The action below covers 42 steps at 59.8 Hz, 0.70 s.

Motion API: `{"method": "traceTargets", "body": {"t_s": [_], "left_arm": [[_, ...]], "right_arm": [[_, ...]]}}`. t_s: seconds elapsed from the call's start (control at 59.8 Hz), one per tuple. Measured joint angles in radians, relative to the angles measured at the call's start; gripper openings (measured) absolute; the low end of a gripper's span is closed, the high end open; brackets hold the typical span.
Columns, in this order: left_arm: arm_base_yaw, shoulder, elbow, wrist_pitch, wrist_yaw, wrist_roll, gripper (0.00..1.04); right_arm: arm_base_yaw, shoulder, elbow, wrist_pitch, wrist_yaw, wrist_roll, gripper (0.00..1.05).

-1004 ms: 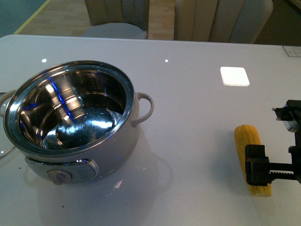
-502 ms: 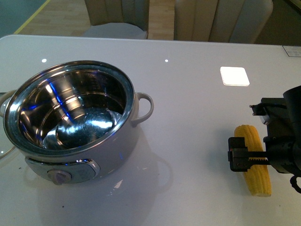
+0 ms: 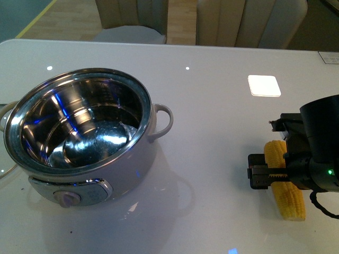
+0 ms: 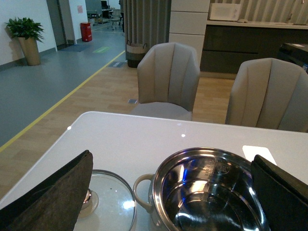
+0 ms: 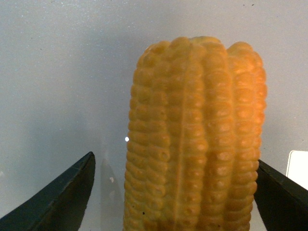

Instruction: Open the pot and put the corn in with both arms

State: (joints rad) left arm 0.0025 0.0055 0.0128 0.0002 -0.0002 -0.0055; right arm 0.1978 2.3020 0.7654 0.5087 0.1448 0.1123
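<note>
The cream-white pot (image 3: 85, 159) stands open at the table's left, its steel bowl empty. Its glass lid (image 4: 103, 197) lies flat on the table beside it. The yellow-orange corn (image 3: 288, 196) lies on the table at the right, pointing away from me. My right gripper (image 3: 280, 174) is low over the cob's far half, open, jaws astride it. In the right wrist view the corn (image 5: 197, 139) fills the gap between both dark fingers (image 5: 57, 202), with space only on the left side. My left gripper (image 4: 168, 202) is open and empty, raised above the pot (image 4: 211, 192) and lid.
A white square patch (image 3: 264, 85) sits on the white table beyond the corn. Two beige chairs (image 3: 249, 21) stand behind the table's far edge. A paper label (image 3: 328, 57) lies at the far right edge.
My right gripper has moved left from the table's right edge until its open jaws straddle the corn. The pot and corn have not moved.
</note>
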Motion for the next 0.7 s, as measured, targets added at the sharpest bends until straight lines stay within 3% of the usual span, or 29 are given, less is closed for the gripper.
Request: {"method": "traceTargets", "body": {"t_s": [0.201, 0.301, 0.502, 0.703], "left_arm": [[0.0, 0.0, 0.0, 0.0, 0.0, 0.0, 0.98], [0.0, 0.0, 0.0, 0.0, 0.0, 0.0, 0.98], [0.0, 0.0, 0.0, 0.0, 0.0, 0.0, 0.98], [0.0, 0.0, 0.0, 0.0, 0.0, 0.0, 0.98]], "right_arm": [[0.0, -0.003, 0.0, -0.01, -0.006, 0.001, 0.47], [0.0, -0.016, -0.008, -0.023, -0.006, 0.003, 0.37], [0.017, -0.15, -0.1, -0.039, -0.047, 0.022, 0.27], [0.07, -0.427, -0.16, -0.105, -0.129, 0.088, 0.25]]}}
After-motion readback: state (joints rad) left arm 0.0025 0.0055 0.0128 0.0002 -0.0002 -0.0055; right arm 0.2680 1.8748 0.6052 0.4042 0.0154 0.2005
